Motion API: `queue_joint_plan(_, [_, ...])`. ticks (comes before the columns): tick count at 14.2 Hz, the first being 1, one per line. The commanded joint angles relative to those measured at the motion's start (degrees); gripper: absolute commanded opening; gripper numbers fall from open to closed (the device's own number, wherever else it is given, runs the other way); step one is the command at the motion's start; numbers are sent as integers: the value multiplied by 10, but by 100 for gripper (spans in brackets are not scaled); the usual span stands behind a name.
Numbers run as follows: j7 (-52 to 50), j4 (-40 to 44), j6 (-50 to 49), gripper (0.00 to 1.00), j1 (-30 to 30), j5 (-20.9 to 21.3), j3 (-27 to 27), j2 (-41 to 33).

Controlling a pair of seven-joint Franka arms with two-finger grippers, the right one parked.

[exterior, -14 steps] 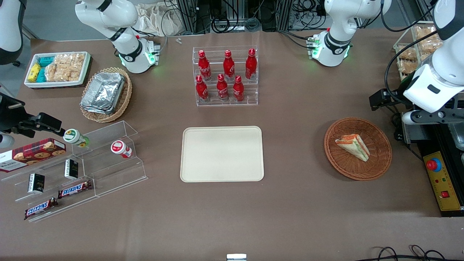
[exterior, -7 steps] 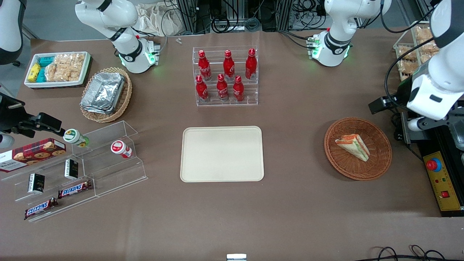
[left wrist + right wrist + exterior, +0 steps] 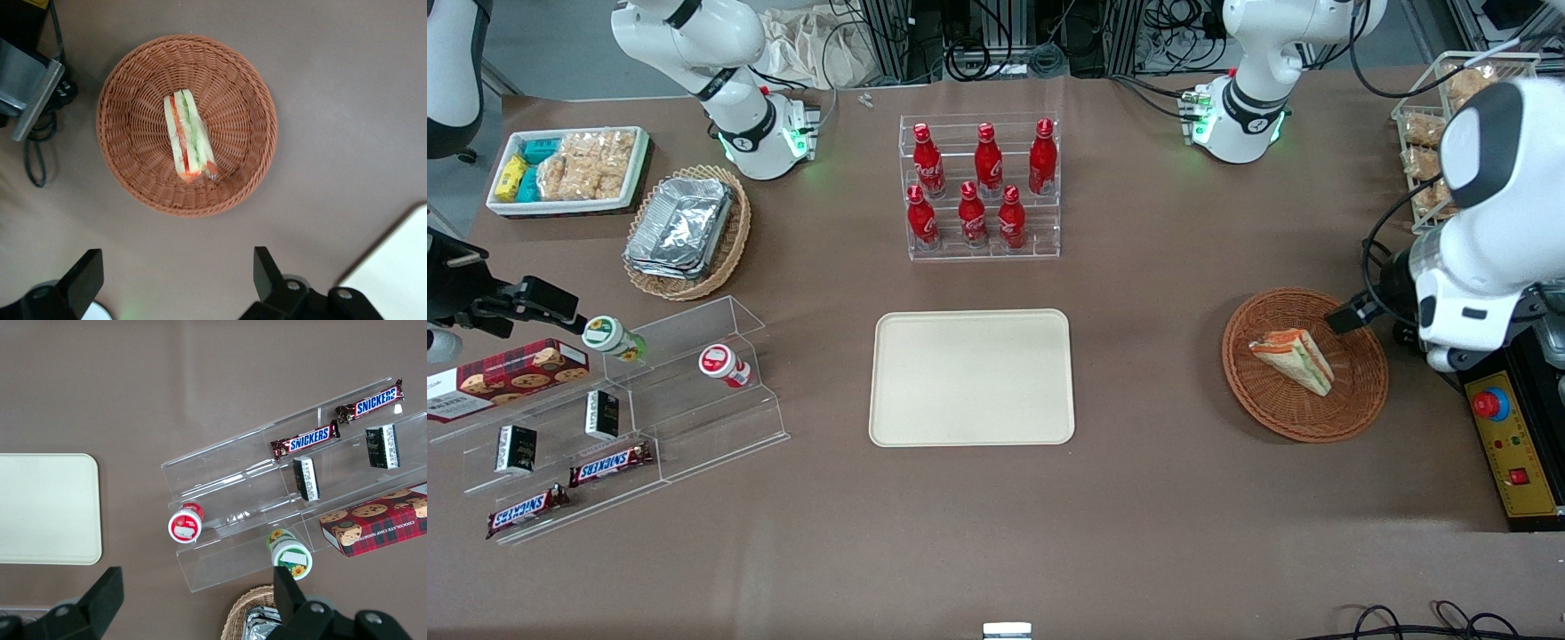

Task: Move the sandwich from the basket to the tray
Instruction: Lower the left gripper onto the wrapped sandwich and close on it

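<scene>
The sandwich, a clear-wrapped wedge of white bread with orange and green layers, lies in the round reddish-brown wicker basket. My gripper hangs open high above the basket, with nothing between its black fingers. In the front view the arm's white wrist hovers by the rim toward the working arm's end and hides most of the gripper. The cream-beige tray lies flat at the table's middle with nothing on it.
A clear rack of red bottles stands farther from the camera than the tray. A yellow control box with a red button sits beside the basket at the table edge. Acrylic shelves of snacks and a foil-filled tan basket lie toward the parked arm's end.
The working arm has swung down and toward the basket, bringing the gripper lower above the basket. The sandwich, basket and tray have not moved.
</scene>
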Motion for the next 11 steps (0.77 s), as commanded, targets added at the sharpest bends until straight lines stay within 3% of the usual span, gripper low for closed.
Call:
queue_joint_plan(1, [-15, -81, 84, 100, 13, 0, -3, -8])
queue_joint_plan(11, [-40, -186, 287, 100, 34, 2, 2, 94])
